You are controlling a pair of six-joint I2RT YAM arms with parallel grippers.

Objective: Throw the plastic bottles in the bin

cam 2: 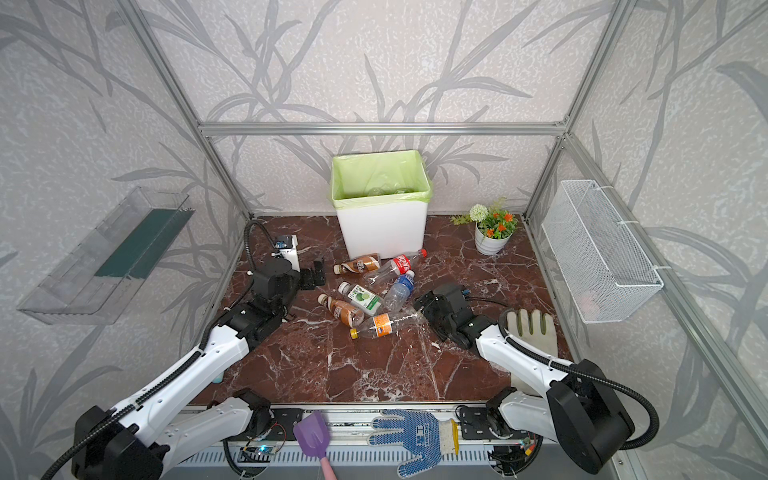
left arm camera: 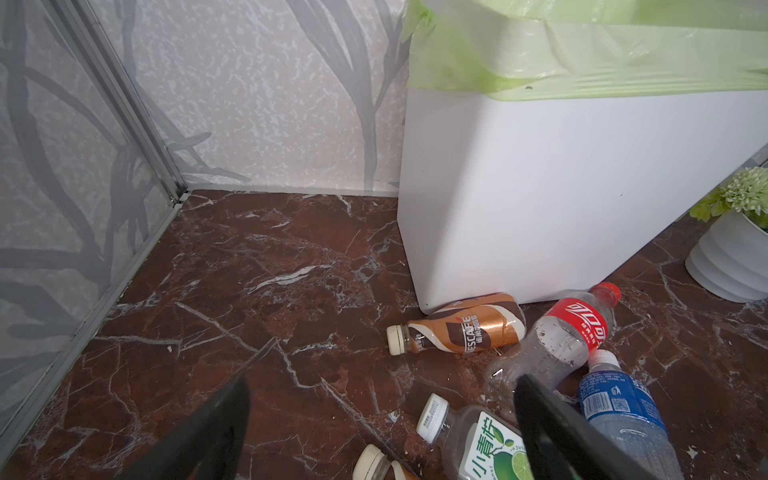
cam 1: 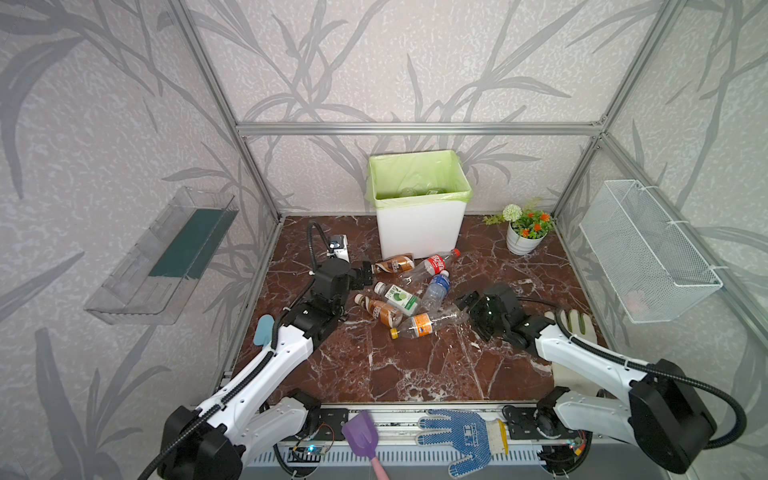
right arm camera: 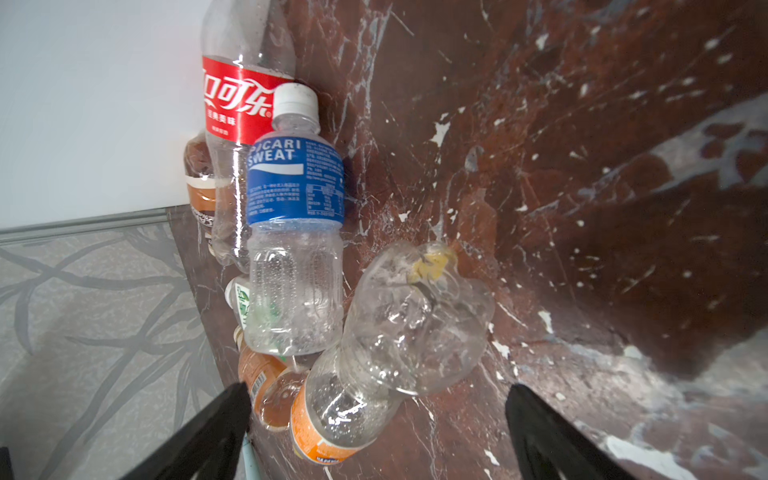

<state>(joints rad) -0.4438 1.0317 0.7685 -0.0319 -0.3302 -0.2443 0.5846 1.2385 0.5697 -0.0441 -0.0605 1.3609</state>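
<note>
Both our grippers stand spread wide, empty. The plastic bottles lie heaped between them, the bin just beyond. Beside the right gripper the orange-labelled bottle lies flat, clear base nearest, yellow cap pointing away; the blue-labelled bottle crowds it. Ahead of the left gripper the coffee bottle lies along the bin's foot, cap nearest. We see a glove behind the right gripper, a flower pot beyond it, a red-brown marble floor and leaf-patterned walls.

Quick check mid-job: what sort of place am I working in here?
Probably a staged robot test cell, not a real room: silver aluminium frame bars, leaf-patterned wallpaper panels, and a red-brown marble-look tabletop as floor.
</note>
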